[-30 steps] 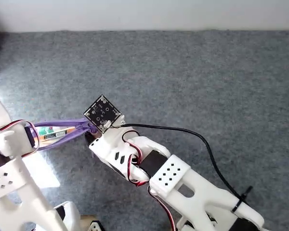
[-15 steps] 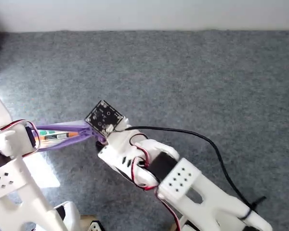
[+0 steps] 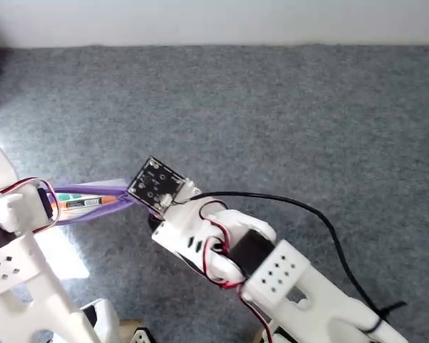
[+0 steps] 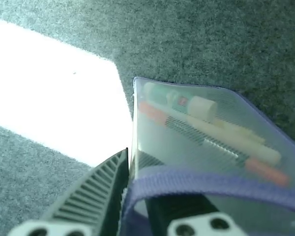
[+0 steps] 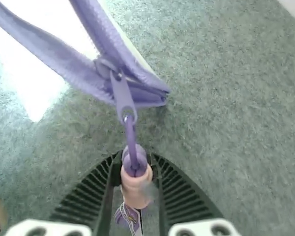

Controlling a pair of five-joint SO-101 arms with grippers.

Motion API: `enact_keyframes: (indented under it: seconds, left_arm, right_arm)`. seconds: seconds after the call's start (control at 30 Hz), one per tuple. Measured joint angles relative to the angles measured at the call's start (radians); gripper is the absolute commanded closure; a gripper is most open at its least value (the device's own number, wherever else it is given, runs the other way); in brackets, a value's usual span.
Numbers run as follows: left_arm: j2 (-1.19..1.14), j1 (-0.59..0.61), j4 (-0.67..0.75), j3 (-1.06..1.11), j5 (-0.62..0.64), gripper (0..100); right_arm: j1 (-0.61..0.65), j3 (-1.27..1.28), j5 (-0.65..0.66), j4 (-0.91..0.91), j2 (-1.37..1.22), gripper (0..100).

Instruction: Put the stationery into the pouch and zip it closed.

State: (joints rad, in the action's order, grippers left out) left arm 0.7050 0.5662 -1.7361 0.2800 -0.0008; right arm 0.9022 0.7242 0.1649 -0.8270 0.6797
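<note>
Left gripper: jaws closed on the purple edging at one end of the translucent mesh pouch with purple fabric trim. The pouch is stretched between the two arms, apparently lifted off the grey carpet-covered counter. The stationery, pens and markers, lies inside it.

Right gripper: jaws almost closed, pinching the purple zip pull cord and its pale bead at the pouch's opposite end.

Procedure: hold the left gripper fixed as an anchor. Draw the cord in line with the zip, toward the anchor, with the pouch taut. Avoid sideways pull, which could jam the slider.

The right wrist view shows the slider near the pouch's end corner; in the high view the right arm covers that spot. The left wrist view shows the individual pens.
</note>
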Motion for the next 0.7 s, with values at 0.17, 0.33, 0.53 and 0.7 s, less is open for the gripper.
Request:
enact_keyframes:
  seconds: [0.17, 0.33, 0.53, 0.7]
  left_arm:
    - [0.0, 0.0, 0.0, 0.0, 0.0, 99]
    - [0.0, 0.0, 0.0, 0.0, 0.0, 99]
    - [0.0, 0.0, 0.0, 0.0, 0.0, 99]
    - [0.0, 0.0, 0.0, 0.0, 0.0, 99]
  right_arm:
    - [0.0, 0.0, 0.002, 0.143, -0.137, 96.5]
    - [0.0, -0.014, 0.002, 0.21, -0.23, 84.8]
    - [-0.002, -0.012, 0.002, 0.213, -0.249, 89.2]
    - [-0.002, -0.011, 0.002, 0.213, -0.249, 89.0]
